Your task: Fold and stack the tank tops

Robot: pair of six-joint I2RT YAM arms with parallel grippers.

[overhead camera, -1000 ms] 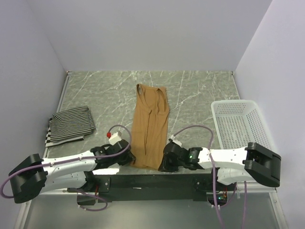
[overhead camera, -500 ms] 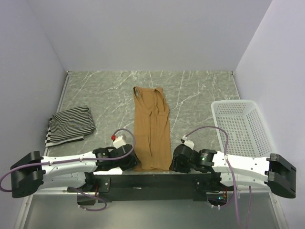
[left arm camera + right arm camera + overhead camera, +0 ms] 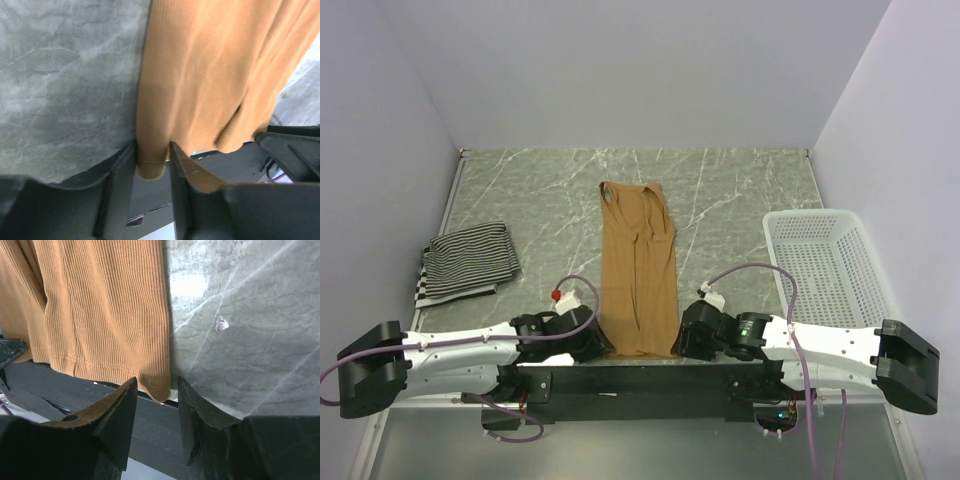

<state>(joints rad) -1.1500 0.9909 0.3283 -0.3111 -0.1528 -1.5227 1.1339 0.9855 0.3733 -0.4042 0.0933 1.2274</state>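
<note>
Left end effector (image 3: 152,146) astride tan top (image 3: 210,75)

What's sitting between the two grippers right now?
The near hem of the tan-brown tank top, from left gripper to right gripper, in the top view; each wrist view shows a hem corner between its jaws.

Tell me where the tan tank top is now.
Top view: the tan tank top lies lengthwise at centre, its hem at the near edge between the left hand and the right hand.
</note>
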